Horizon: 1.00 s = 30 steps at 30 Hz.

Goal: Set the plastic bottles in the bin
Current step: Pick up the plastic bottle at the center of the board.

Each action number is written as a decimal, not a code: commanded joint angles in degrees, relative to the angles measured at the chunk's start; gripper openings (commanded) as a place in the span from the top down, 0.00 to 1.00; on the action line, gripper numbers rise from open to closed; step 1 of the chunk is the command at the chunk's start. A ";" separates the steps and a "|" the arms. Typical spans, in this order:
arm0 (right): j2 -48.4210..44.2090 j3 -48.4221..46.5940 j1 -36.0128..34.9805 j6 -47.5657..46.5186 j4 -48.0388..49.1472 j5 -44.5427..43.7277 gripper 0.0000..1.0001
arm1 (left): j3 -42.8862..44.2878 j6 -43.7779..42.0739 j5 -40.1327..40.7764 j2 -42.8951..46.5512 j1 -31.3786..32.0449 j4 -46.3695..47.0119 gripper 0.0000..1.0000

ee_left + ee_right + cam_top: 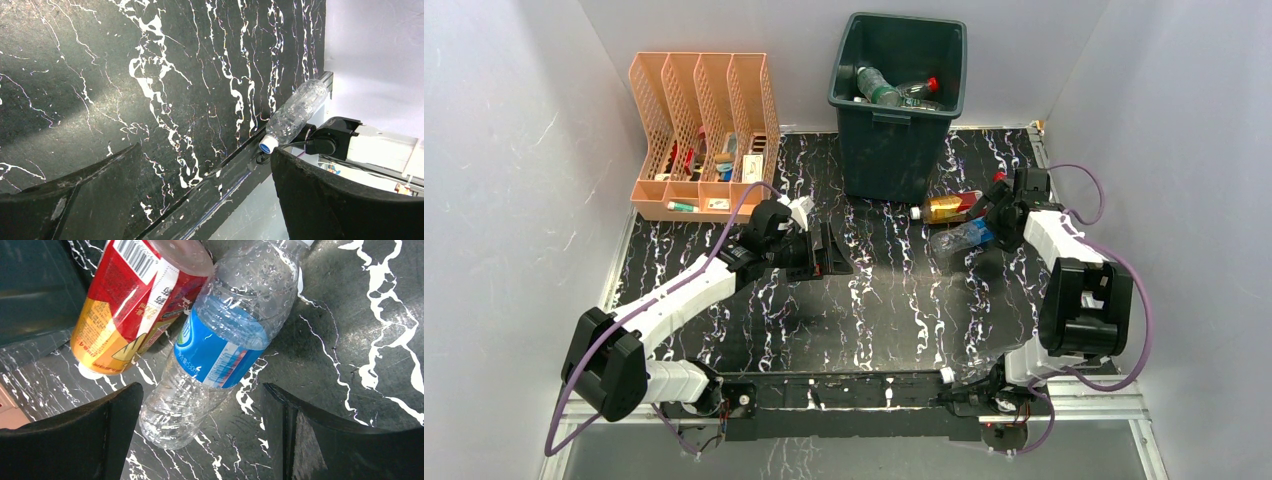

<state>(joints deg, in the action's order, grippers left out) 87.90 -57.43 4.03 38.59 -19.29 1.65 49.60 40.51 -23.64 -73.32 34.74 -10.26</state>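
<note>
I record binned bottles (892,90) inside the bin (894,160). Right of the bin, on the table (884,310), a rear bottle (949,207) lies just beside its foot, a front bottle (961,237) before that. An edge bottle (296,111) lies far before the bin, rightward. The organizer (704,135) stands left of the bin.
</note>
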 commanded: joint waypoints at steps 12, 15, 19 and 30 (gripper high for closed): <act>6.02 2.51 0.21 0.29 6.04 0.76 0.04 | -0.32 -0.05 -1.32 1.63 0.33 0.50 0.02; 6.70 3.45 0.23 0.00 7.00 0.88 0.06 | -0.49 -0.08 -1.39 1.60 0.37 0.66 0.02; 7.29 5.02 0.11 -0.39 8.33 1.88 0.12 | -0.78 0.01 -1.57 1.73 0.33 0.85 0.02; 4.90 9.15 -1.84 -2.39 9.14 5.09 0.34 | -0.65 0.18 -1.63 1.45 0.33 1.04 0.02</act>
<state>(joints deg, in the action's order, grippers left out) 94.30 -51.05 3.92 37.65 -8.84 5.10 49.12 40.69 -23.66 -73.32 34.74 -9.41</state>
